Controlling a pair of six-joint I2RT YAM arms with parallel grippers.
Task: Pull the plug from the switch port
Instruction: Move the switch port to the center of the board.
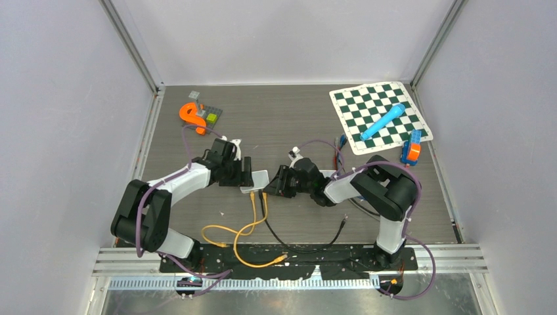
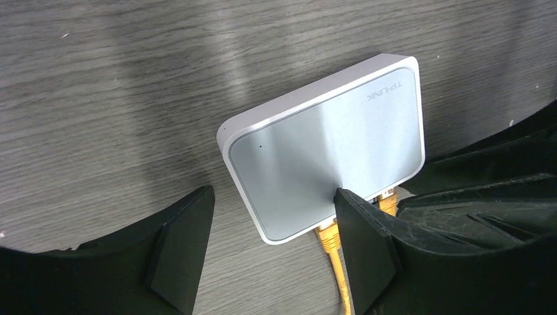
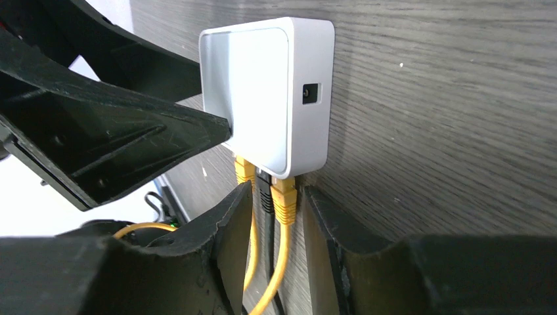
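The white switch [image 1: 258,180] [image 2: 328,151] [image 3: 263,92] lies flat on the wood table between both arms. Two yellow plugs [image 3: 284,197] [image 3: 244,172] and a black plug [image 3: 264,190] sit in its near-side ports. My left gripper [image 1: 242,173] [image 2: 272,216] is open over the switch, with one fingertip [image 3: 220,128] at its near edge. My right gripper [image 1: 279,184] [image 3: 277,197] is open and straddles the black plug and the right yellow plug, with narrow gaps on both sides. In the left wrist view two yellow plugs show, one on each side of my finger.
Yellow cables [image 1: 253,220] and a black cable [image 1: 282,237] trail toward the near edge. A checkered mat [image 1: 368,98] with a blue cylinder [image 1: 382,121] lies back right, beside an orange-and-blue block [image 1: 412,147]. An orange piece [image 1: 190,115] sits on a grey plate [image 1: 211,118] back left.
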